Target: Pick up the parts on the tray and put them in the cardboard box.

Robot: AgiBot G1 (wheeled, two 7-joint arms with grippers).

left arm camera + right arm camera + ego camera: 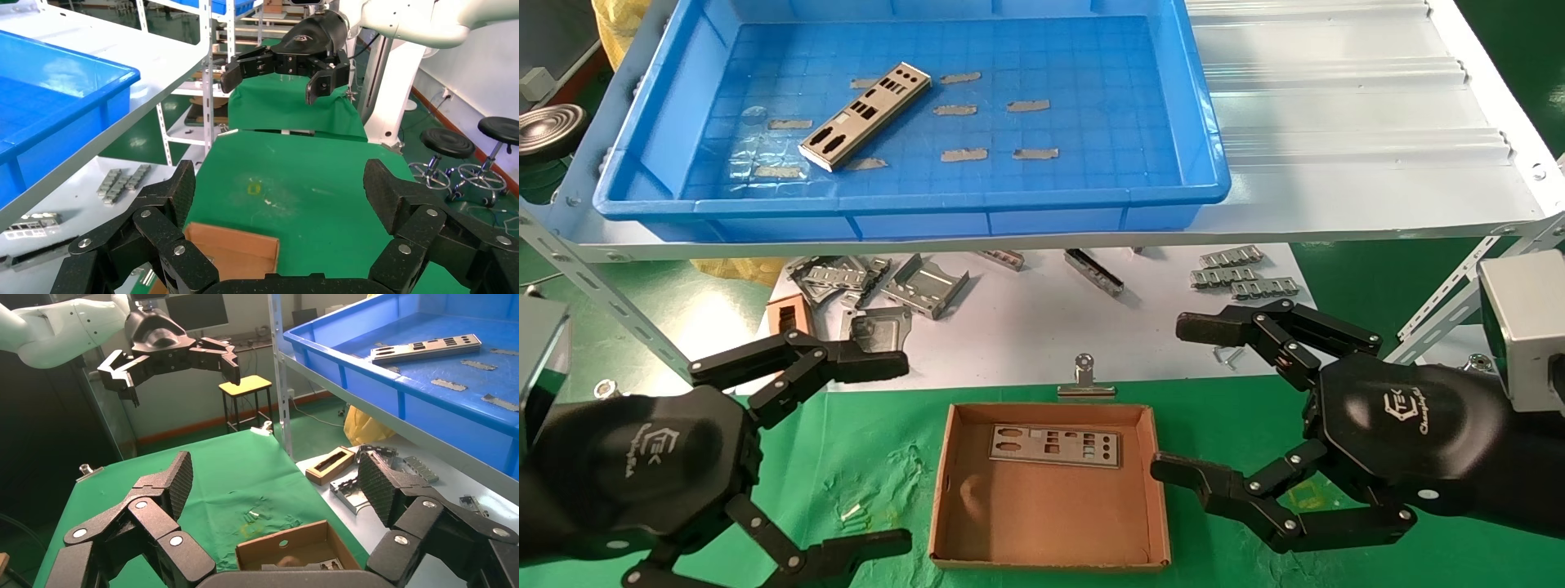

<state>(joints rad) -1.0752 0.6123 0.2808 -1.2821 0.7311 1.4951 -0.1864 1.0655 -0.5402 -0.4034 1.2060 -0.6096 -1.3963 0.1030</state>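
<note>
One silver-grey punched plate (865,117) lies slanted on the floor of the blue tray (911,204), left of its middle; it also shows in the right wrist view (425,347). A second plate (1055,446) lies flat in the cardboard box (1050,555) on the green cloth, near the box's far wall. My left gripper (878,453) is open and empty, to the left of the box. My right gripper (1185,396) is open and empty, to the right of the box. In the left wrist view only a corner of the box (235,251) shows.
Several grey tape scraps (1028,105) are stuck to the tray floor. Bent brackets (928,286), ribbed strips (1238,273) and a small brown frame block (787,314) lie on the white sheet under the shelf. A binder clip (1084,377) sits behind the box.
</note>
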